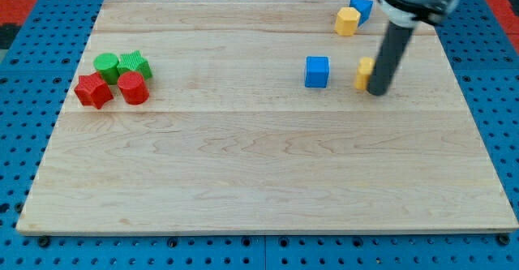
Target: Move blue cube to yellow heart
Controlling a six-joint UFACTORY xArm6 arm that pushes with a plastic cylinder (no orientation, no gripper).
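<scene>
The blue cube (317, 71) sits on the wooden board at the view's upper right of centre. A yellow block (363, 73), partly hidden by my rod, lies just to the cube's right; its shape cannot be made out. My tip (378, 92) rests on the board touching that yellow block's right side, about a cube's width from the blue cube. Another yellow block (347, 20) and a second blue block (362, 9) sit together near the view's top right.
At the view's left a cluster holds a green cylinder (106, 64), a green star-like block (134, 63), a red star-like block (93, 90) and a red cylinder (133, 87). The wooden board (259, 165) lies on a blue pegboard.
</scene>
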